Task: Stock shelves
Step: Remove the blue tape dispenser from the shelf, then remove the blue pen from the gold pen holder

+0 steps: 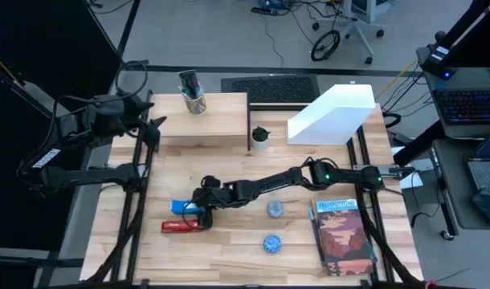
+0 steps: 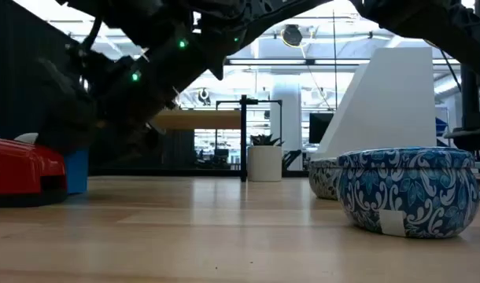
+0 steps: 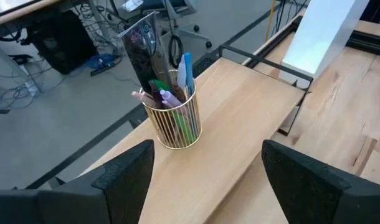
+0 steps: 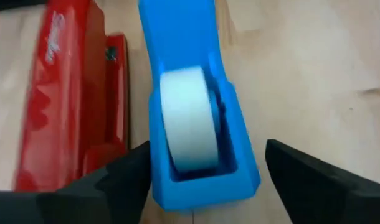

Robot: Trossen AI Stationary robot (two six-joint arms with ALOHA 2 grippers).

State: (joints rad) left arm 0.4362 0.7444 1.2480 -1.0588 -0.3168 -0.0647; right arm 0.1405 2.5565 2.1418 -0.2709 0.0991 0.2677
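Fingers [image 4: 115, 186] of the right gripper [image 4: 205, 177] stand spread to either side of the blue tape dispenser [image 4: 193, 99], with a gap on the right side only, so nothing is grasped yet; the roll of white tape [image 4: 185, 118] sits in its cradle. Just beside the dispenser lies the red stapler [image 4: 71, 99], both toward the desk's left-front part. The left gripper [image 3: 205, 180] waits over the left end of the shelf [image 1: 221, 120], its fingers likewise parted and empty. That low plank shelf stands along the desk's back edge, and the white file holder [image 1: 333, 116] stands beside it toward the back right corner. Stocking looks barely begun: only the gold wire cup [image 1: 196, 103] is on the shelf, at its left part, holding pens and a dark packet, while the holder shows nothing inside as far as can be seen. A small white pot [image 1: 261, 138] with a plant stands on the desk between shelf and holder. Left to place, by my reading, are the dispenser, the stapler, two blue-patterned bowls [image 1: 271, 242] near the desk's front middle, which appear empty from above, and a book [image 1: 342, 235] at the front right corner.
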